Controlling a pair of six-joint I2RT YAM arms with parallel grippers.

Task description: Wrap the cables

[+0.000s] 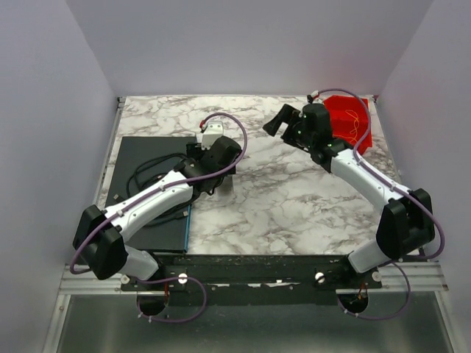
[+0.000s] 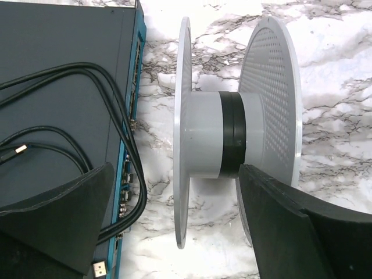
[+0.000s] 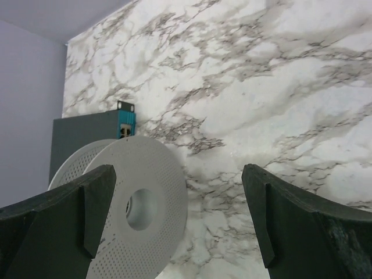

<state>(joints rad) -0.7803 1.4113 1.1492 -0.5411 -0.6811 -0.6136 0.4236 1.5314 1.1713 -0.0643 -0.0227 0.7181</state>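
One tangle of yellow wire [image 1: 355, 126] lies looped in the one red tray [image 1: 337, 109] at the surface's [image 1: 294, 198] far right, stretched roughly far-to-near. The left claw [image 2: 174, 171] and right claw [image 3: 177, 171] both gape wide, empty.

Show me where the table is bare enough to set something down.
Best patch: the middle of the table, between the left arm and the right arm. A thin strip runs along the back wall, behind the dark box. Crowded: the left side, with box, black cords and spool; the far right corner holds the red bin.
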